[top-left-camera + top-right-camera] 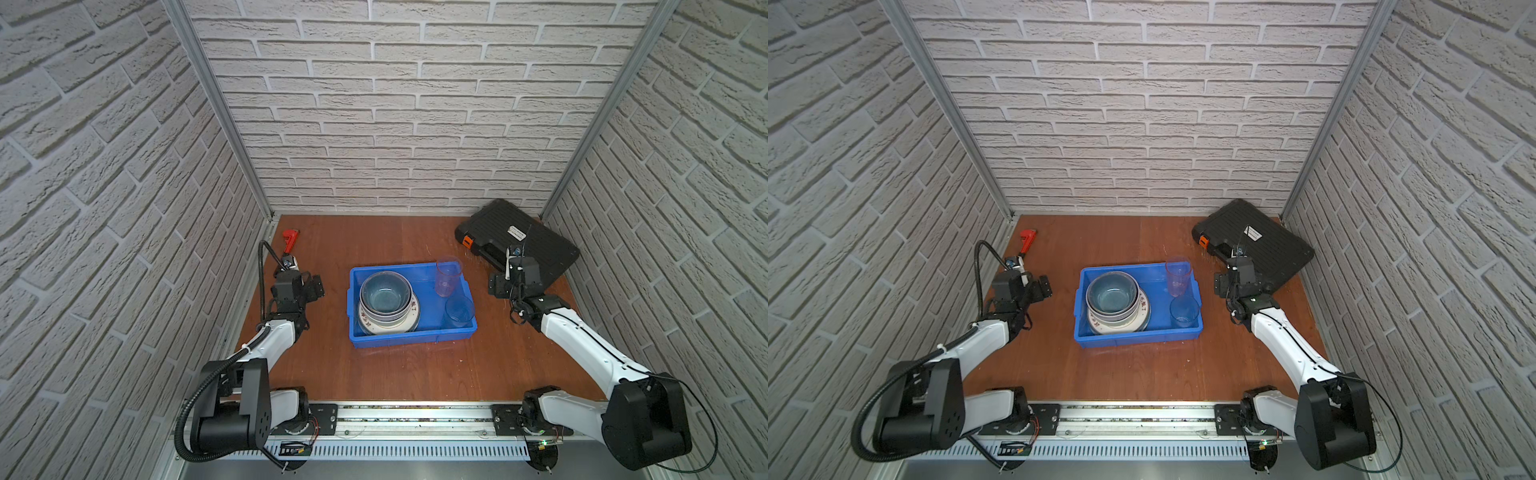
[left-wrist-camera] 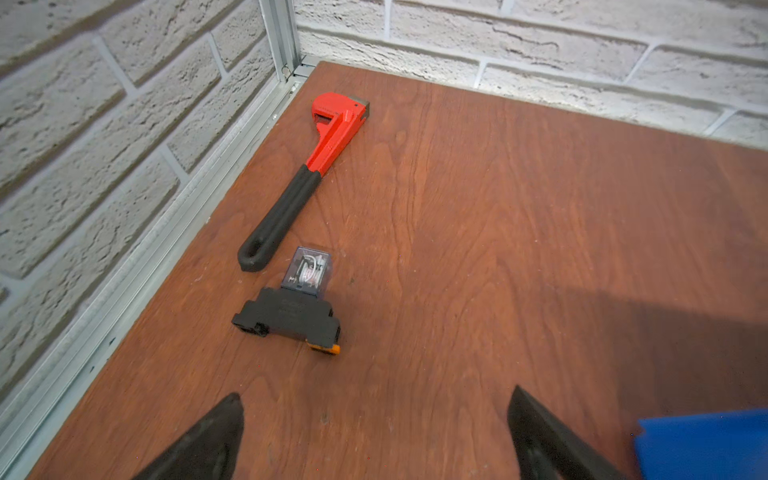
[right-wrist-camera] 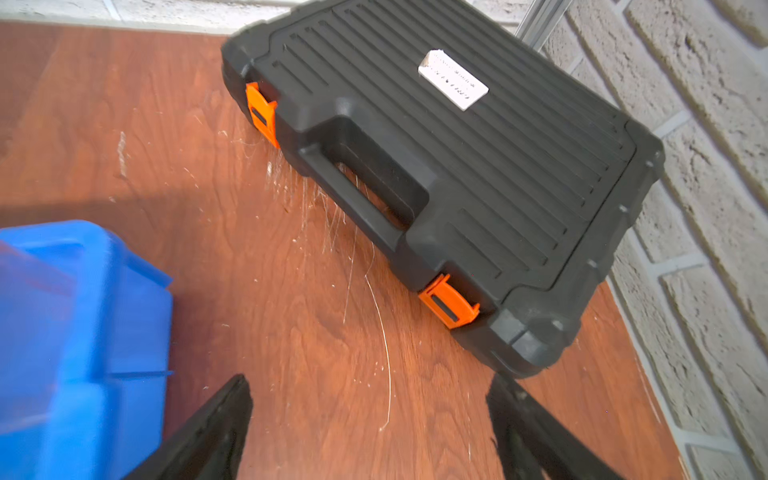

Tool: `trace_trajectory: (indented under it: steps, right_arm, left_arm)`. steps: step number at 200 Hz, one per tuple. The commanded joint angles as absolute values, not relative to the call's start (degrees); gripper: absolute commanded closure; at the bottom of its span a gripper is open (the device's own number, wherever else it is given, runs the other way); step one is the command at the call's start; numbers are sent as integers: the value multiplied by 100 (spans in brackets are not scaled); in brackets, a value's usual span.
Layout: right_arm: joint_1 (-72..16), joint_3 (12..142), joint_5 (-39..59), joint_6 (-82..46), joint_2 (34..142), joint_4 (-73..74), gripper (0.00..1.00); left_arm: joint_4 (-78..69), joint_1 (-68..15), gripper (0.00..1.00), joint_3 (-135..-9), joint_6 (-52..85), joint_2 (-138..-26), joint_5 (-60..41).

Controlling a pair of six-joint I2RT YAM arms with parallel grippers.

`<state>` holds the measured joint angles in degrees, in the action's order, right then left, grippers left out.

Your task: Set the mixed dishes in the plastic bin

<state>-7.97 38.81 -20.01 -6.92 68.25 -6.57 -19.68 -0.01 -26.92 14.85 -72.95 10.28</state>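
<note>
The blue plastic bin [image 1: 411, 336] [image 1: 1138, 336] sits mid-table. Inside it, on the left, a blue-grey bowl [image 1: 384, 293] [image 1: 1112, 294] tops nested bowls on a lettered-rim plate [image 1: 412, 309]. On the bin's right side one clear tumbler [image 1: 448, 276] [image 1: 1178, 276] stands at the far corner and another tumbler [image 1: 459, 311] [image 1: 1183, 311] nearer. My left gripper [image 1: 316, 286] [image 2: 377, 392] hovers open and empty left of the bin [image 2: 702, 444]. My right gripper [image 1: 496, 286] [image 3: 369, 378] hovers open and empty right of the bin [image 3: 83, 332].
A red pipe wrench [image 2: 332, 129] [image 1: 289, 240] lies in the far left corner, with a small relay on a black socket [image 2: 291, 311] beside its handle. A black tool case [image 3: 457, 166] [image 1: 519, 241] with orange latches fills the far right corner. Brick walls enclose three sides.
</note>
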Motion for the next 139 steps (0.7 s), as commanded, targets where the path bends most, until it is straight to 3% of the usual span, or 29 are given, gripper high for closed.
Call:
trace_trajectory:
  steps: [1,26,139]
  right_arm:
    - [-768,3360,-2311,-487,6895,1027,10]
    - [-773,2972,-2392,-415,7053,1699,10]
    - [-773,2205,-2157,-157,8149,4371,9]
  left_arm:
    - [-3053,-179,2,-2609,1050,-7538,1323]
    - [-3784,-298,2,-2334,933,-7899,1393]
    - [-4192,-569,2,-1975,684,-7636,1539]
